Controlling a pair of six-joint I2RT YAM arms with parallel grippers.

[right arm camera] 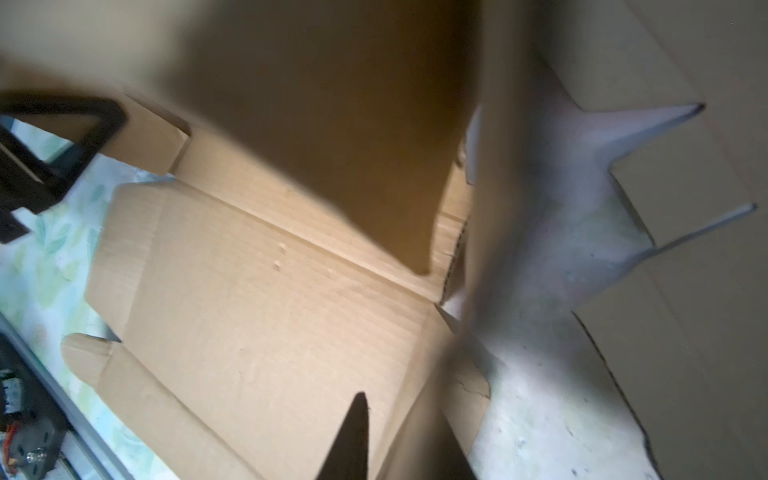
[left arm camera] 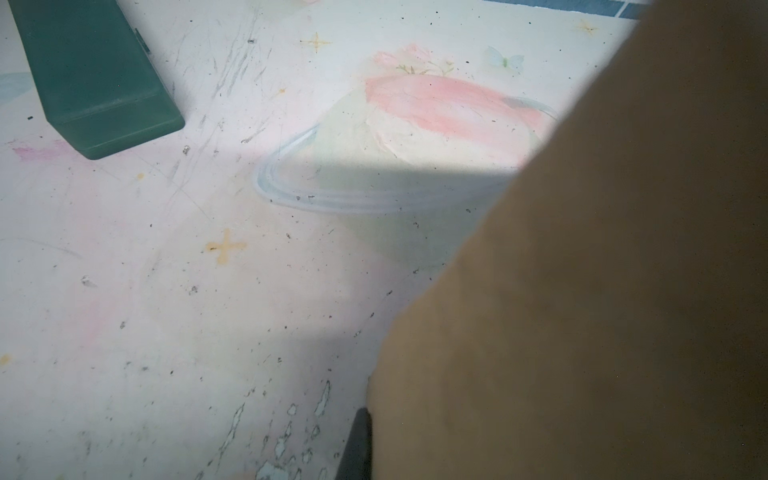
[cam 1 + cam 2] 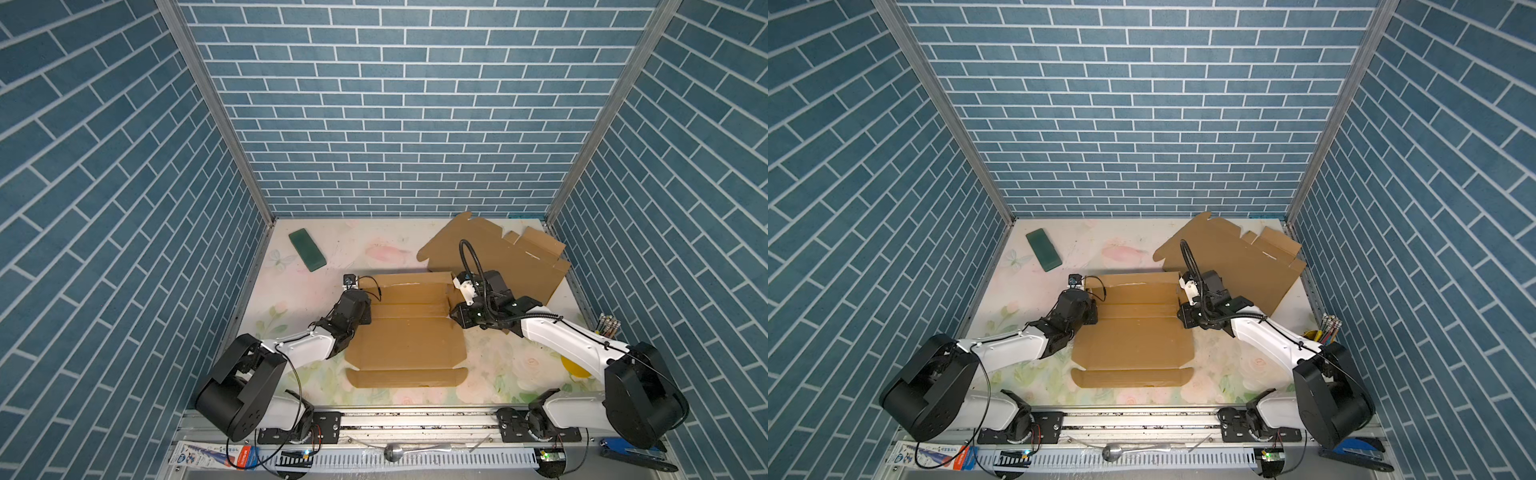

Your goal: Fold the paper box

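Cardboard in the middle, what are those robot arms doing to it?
Two robot arms are folding a cardboard box. The left arm has its jaws shut on the box's left flap. The right arm is at the raised right flap; its grip is unclear. The back wall stands up, the front lies flat. A spare cardboard sheet and a green case lie behind.

Brown cardboard box point(image 3: 407, 336), mostly flat in the middle of the table point(image 3: 490, 374), far wall up, near flap flat.
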